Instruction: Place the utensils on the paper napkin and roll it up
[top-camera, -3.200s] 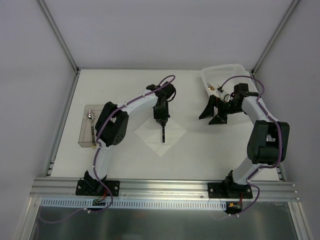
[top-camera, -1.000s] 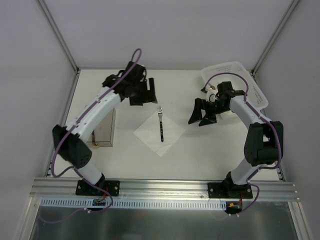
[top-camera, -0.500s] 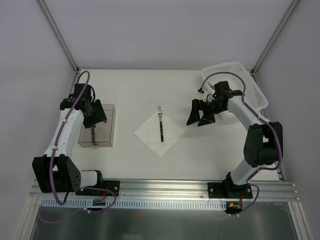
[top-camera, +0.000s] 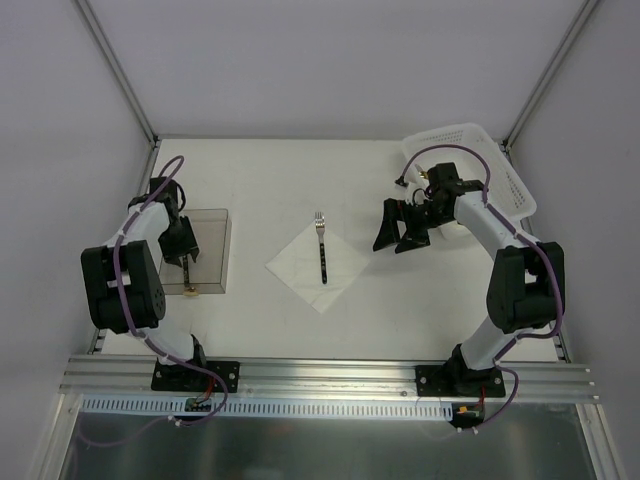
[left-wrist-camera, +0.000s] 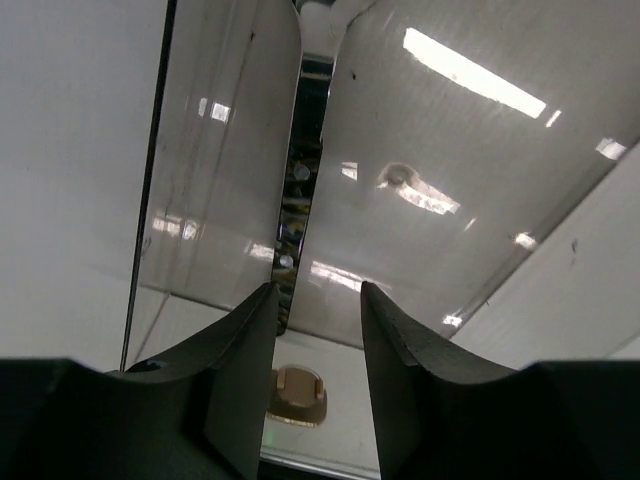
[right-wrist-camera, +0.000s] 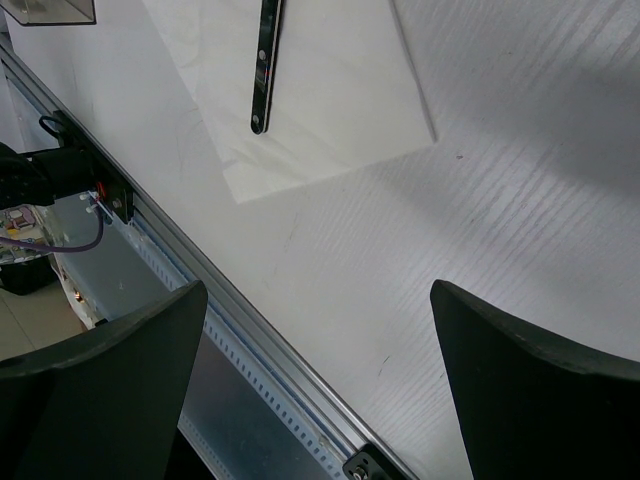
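Reaching into the clear box (top-camera: 223, 262) at the far left, the left fingers (top-camera: 183, 243) stand partly open astride a slim shiny utensil (left-wrist-camera: 305, 180), one pad almost on it, the other apart, with no firm hold yet. An off-centre pinch could let the piece swing or slip, and a finger catching the box wall could drag the box. At mid-table the paper napkin (top-camera: 300, 270) lies as a diamond with a dark-handled fork (top-camera: 323, 255) on it, the tines poking past the far corner. A careless second drop could skid the thin sheet or nudge the fork off. To the right, the right fingers (top-camera: 397, 228) hang wide open and empty, just beside the white basket (top-camera: 500, 175). The tabletop (top-camera: 400, 310) is matte off-white, ringed by pale grey panels, with an aluminium rail (top-camera: 330, 375) along the near edge.
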